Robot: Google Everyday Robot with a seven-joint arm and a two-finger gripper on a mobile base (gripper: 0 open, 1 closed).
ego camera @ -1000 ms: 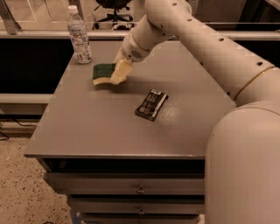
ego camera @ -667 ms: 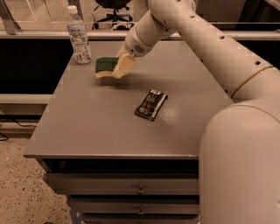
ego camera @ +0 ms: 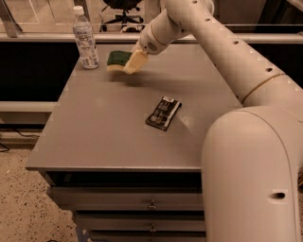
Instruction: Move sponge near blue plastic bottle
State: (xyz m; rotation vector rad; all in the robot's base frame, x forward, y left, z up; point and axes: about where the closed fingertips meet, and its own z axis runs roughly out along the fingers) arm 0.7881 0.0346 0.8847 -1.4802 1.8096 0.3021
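Gripper (ego camera: 134,63): fingers pinch the sponge (ego camera: 116,58) (held above the counter (ego camera: 109,137)).
Blue plastic bottle (ego camera: 85,38): just beyond the sponge from the fingers.

Grey table (ego camera: 104,142) with drawers (ego camera: 151,204), speckled floor (ego camera: 19,212), office chair (ego camera: 124,8).

blk packet (ego camera: 163,113) on gray table (ego camera: 104,137) | drawers (ego camera: 151,204) below | chair (ego camera: 124,6) behind
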